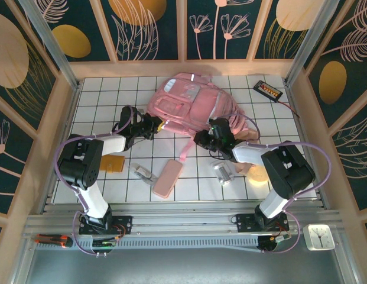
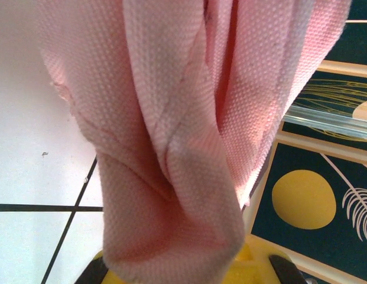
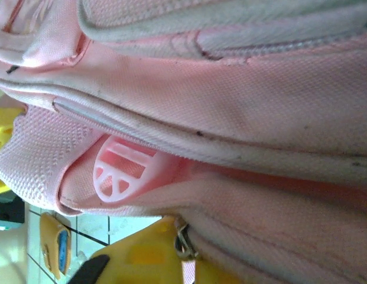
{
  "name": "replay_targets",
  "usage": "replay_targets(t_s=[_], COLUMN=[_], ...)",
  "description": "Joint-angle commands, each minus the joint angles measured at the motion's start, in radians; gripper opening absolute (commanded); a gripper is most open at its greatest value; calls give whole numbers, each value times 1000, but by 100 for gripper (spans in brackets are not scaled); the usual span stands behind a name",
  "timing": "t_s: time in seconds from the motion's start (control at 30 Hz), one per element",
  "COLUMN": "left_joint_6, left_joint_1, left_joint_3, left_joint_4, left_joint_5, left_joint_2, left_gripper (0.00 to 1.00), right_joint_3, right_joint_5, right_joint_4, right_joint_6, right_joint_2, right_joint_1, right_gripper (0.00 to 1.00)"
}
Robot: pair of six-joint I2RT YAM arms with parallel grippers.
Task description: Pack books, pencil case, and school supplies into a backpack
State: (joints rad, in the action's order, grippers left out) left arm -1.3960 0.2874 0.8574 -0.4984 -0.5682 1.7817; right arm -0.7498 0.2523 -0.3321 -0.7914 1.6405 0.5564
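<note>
Backpack gripped at two points; packing judged not yet begun.
Left pincer (image 1: 155,125): clamped on a gathered fold of fabric at the near-left edge of the backpack (image 1: 189,100). Right pincer (image 1: 208,138): closed tight at the backpack's near-right zip seam, apparently on the zip pull (image 3: 183,239). Outward, on the table (image 1: 100,94), all outside the backpack: pencil case (image 1: 167,178) flat on its near side; orange-brown pad (image 1: 114,163) off its near-left; clear plastic packs near of it, one toward each side. No open compartment visible. Remaining, by estimate: unzipping, then loading every item.
</note>
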Motion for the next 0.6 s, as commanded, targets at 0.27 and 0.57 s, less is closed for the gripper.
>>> replay_targets(t_s=[0.27, 0.57], left_joint_6=[-44, 31], left_joint_1=[11, -1], left_joint_3=[-7, 26], left_joint_4=[-72, 10], left_joint_5=[-84, -42], left_joint_2=[-62, -62], left_gripper=[1, 1], right_joint_3=[41, 22], right_joint_5=[-56, -47], right_joint_4=[123, 474], right_joint_6=[15, 89], right_joint_2=[-130, -229], right_joint_1=[-38, -134], right_gripper=[0, 0])
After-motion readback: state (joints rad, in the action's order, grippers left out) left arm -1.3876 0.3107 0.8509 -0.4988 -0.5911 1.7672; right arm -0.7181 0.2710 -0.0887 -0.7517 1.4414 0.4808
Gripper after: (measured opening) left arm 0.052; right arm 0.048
